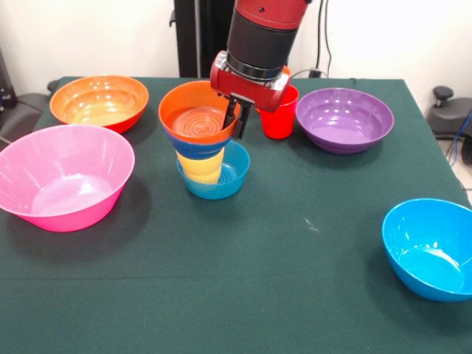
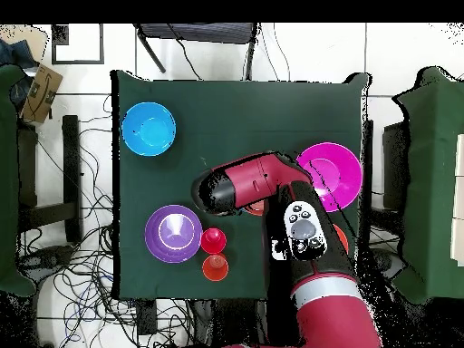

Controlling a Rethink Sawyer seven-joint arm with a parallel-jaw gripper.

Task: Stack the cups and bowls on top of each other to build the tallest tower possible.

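The tower [image 1: 203,147] stands mid-table: a small blue bowl [image 1: 230,181] at the bottom, a yellow cup [image 1: 199,167] in it, a second small blue bowl [image 1: 193,147] on that, and a small orange bowl [image 1: 193,112] on top. My gripper [image 1: 236,130] comes down from above at the top bowl's right rim, one finger inside and one outside, closed on the rim. The red cup [image 1: 279,118] stands just behind the gripper and also shows in the overhead view [image 2: 214,240], next to the orange cup [image 2: 215,267]. In the overhead view my arm [image 2: 272,181] hides the tower.
The large pink bowl [image 1: 65,175] sits at the left and the large orange bowl [image 1: 99,101] behind it. The purple bowl [image 1: 344,118] is at the back right and the bright blue bowl [image 1: 431,247] at the front right, near the table edge.
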